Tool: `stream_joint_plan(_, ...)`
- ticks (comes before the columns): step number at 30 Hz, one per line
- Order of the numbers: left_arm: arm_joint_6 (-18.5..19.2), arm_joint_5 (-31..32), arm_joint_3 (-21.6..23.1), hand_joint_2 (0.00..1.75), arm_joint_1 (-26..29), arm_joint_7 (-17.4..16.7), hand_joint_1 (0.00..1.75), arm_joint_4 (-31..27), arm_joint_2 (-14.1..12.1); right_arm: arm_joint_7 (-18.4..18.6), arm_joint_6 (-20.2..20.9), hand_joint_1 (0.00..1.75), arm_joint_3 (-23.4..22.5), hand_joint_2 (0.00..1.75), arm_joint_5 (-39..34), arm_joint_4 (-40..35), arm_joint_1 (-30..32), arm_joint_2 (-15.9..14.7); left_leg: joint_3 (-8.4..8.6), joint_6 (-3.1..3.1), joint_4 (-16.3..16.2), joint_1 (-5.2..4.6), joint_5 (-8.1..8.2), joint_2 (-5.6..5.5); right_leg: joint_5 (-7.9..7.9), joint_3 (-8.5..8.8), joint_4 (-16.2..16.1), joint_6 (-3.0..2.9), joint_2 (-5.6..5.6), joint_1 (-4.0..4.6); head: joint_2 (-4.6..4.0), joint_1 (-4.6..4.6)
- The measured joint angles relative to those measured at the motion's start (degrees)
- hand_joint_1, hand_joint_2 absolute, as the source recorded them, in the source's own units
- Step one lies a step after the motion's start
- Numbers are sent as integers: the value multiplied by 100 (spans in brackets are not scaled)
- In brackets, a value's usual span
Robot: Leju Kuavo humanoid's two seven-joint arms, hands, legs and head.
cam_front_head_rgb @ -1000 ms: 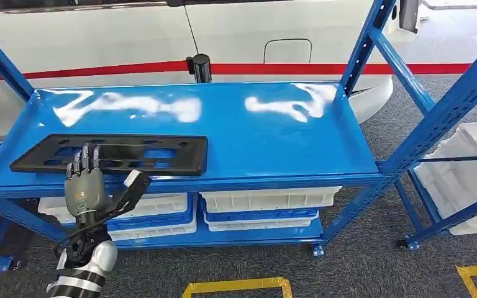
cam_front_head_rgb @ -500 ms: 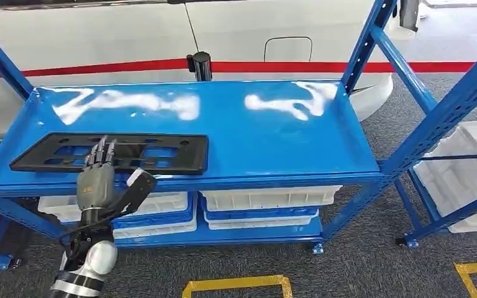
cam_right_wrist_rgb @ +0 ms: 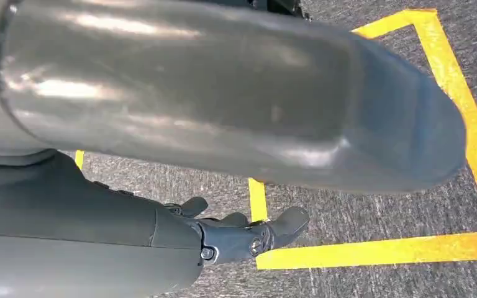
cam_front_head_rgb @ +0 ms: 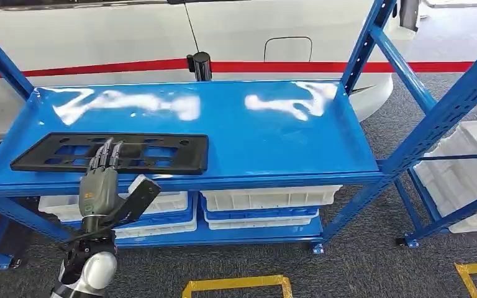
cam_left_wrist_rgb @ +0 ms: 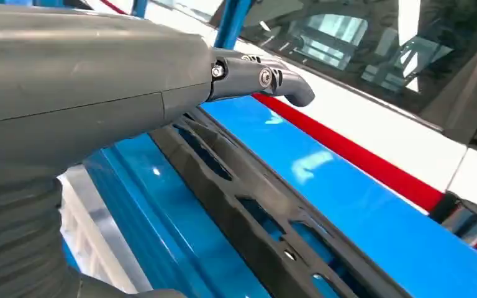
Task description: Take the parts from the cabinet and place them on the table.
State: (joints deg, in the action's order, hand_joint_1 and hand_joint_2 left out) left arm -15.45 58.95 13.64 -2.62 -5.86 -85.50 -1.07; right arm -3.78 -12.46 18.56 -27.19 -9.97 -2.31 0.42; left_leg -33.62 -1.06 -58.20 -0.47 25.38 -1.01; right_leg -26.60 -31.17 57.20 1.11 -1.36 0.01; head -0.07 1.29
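Long flat part (cam_front_head_rgb: 115, 153) on the shelf's (cam_front_head_rgb: 273, 136) left front, bins (cam_front_head_rgb: 267, 198) on the tier beneath.

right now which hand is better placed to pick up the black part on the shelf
Left. The left hand is raised at the shelf's front edge, fingers over the black part. The right hand hangs over the floor.

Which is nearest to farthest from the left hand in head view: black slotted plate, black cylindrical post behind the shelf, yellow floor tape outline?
1. Black slotted plate, on the blue shelf, under the left hand's fingertips.
2. Yellow floor tape outline, on the carpet to its right.
3. Black cylindrical post, behind the shelf's back edge.
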Motion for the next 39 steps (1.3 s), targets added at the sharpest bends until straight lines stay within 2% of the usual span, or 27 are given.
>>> stream_joint_plan(4,-64,203,-7,175,12,-111,0,0,-28,2,-4,0,0,0,2,0,-1,-2,-1,0,0,0,0,0,0,0,0,0,0,0,0,0)
stream_joint_plan(10,-384,1024,-109,175,5,-452,0,0,-83,2,-11,0,-2,0,41,0,-1,-2,-2,0,0,-1,0,0,0,-3,0,0,0,-1,0,0)
stream_joint_plan(16,-439,1316,-232,175,-164,-500,0,63,-111,4,-11,0,-2,0,85,0,-2,0,-1,0,0,-1,0,-1,0,-1,0,0,0,-1,0,0)
stream_joint_plan(24,-418,1322,-256,175,-386,-509,0,266,-111,20,-7,0,0,0,94,0,-3,0,-2,0,0,-1,0,0,0,-2,0,0,0,-1,0,0)
stream_joint_plan(35,232,518,-293,175,-765,-426,0,1045,-114,26,35,0,-2,0,129,0,-5,-4,-1,0,0,-1,0,0,0,-1,0,0,0,-1,0,-2)
stream_joint_plan(39,286,387,-339,175,-879,-422,0,1211,-140,20,37,0,-2,0,136,0,-9,-9,-2,0,0,-1,0,-2,0,1,0,0,-1,-1,0,0)
